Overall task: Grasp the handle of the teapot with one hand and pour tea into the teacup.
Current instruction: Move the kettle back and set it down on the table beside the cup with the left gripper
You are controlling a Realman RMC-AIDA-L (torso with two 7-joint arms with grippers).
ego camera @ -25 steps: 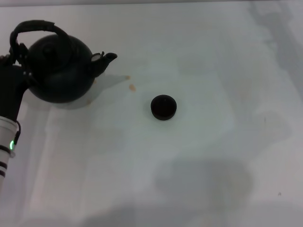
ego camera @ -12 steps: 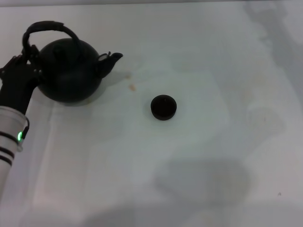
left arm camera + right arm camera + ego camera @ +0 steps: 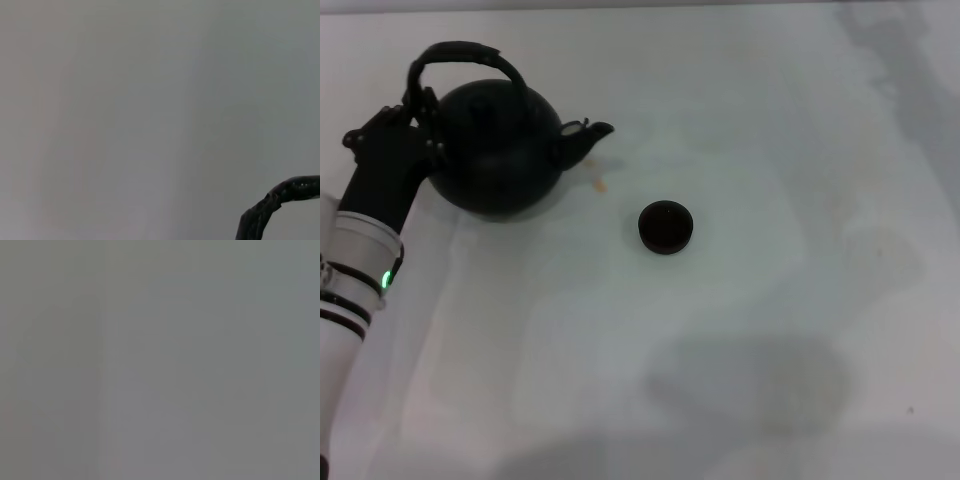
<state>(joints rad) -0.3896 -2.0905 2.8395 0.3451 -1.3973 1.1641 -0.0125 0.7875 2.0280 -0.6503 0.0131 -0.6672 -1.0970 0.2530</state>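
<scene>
Left gripper (image 3: pixel 412 128): black, at the far left of the head view, clamped on the lower left end of the handle where the hoop comes down toward the pot's shoulder; the fingers themselves merge with the dark pot, so how wide they stand cannot be read.
Left arm: white with black bands and a green light, running from the near left edge up to the gripper.
Handle (image 3: pixel 462 58): thick dark arch over the pot, rising from the gripper and curving to its right; a short dark piece of it also shows in the left wrist view (image 3: pixel 274 202), at the frame's edge.
Teapot (image 3: pixel 498 150): round matte-black body just right of the gripper and touching it, spout pointing away from the gripper toward the cup; whether its base rests on the table cannot be told.
Spots (image 3: pixel 601 184): small orange marks on the table, just on the near side of the spout, between pot and cup.
Teacup (image 3: pixel 666 227): small round black cup, upright, well right of the gripper and slightly nearer the robot, apart from the spout; its inside is dark, contents not discernible.
Table (image 3: pixel 770 330): pale white surface under everything.
Right gripper: out of sight; the right wrist view shows only flat grey.
</scene>
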